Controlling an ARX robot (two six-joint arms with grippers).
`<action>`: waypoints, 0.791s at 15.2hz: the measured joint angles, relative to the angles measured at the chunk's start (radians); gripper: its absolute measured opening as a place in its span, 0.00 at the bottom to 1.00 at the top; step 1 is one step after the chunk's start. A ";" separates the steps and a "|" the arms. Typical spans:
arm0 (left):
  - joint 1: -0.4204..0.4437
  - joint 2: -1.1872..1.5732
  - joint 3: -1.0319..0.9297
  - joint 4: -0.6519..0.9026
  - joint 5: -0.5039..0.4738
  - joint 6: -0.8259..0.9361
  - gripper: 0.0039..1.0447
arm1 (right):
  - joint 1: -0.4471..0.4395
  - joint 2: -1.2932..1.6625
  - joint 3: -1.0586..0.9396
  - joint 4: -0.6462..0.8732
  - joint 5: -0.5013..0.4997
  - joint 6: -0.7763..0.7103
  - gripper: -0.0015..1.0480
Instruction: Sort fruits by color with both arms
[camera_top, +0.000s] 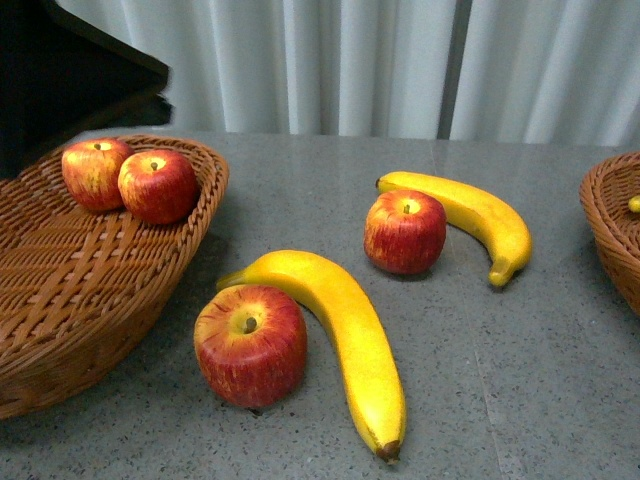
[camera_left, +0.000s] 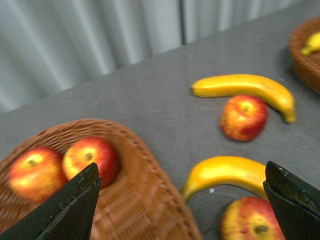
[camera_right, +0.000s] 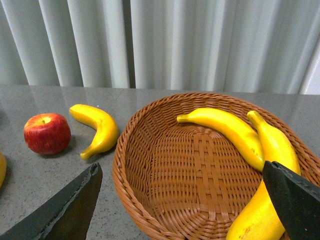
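Two red apples (camera_top: 95, 172) (camera_top: 158, 185) lie in the left wicker basket (camera_top: 90, 290). On the table, a near apple (camera_top: 250, 345) touches a long banana (camera_top: 340, 330), and a far apple (camera_top: 405, 232) sits beside a second banana (camera_top: 470, 215). My left gripper (camera_left: 182, 210) is open and empty, above the basket's rim (camera_left: 150, 185) and the near apple (camera_left: 252, 225). My right gripper (camera_right: 182, 210) is open and empty over the right basket (camera_right: 200, 165), which holds two bananas (camera_right: 225, 127) (camera_right: 272, 145).
A bulky black shape (camera_top: 70, 70) fills the top left of the front view, above the left basket. The right basket (camera_top: 610, 230) is cut off by the right edge. White curtains (camera_top: 400, 60) hang behind the grey table (camera_top: 540, 380).
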 joint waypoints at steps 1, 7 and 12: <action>-0.031 0.026 0.014 -0.043 0.035 0.067 0.94 | 0.000 0.000 0.000 0.000 0.000 0.000 0.94; -0.104 0.150 -0.002 -0.150 0.118 0.292 0.94 | 0.000 0.000 0.000 0.000 0.000 0.000 0.94; -0.105 0.272 -0.001 -0.115 0.154 0.382 0.94 | 0.000 0.000 0.000 0.000 0.000 0.000 0.94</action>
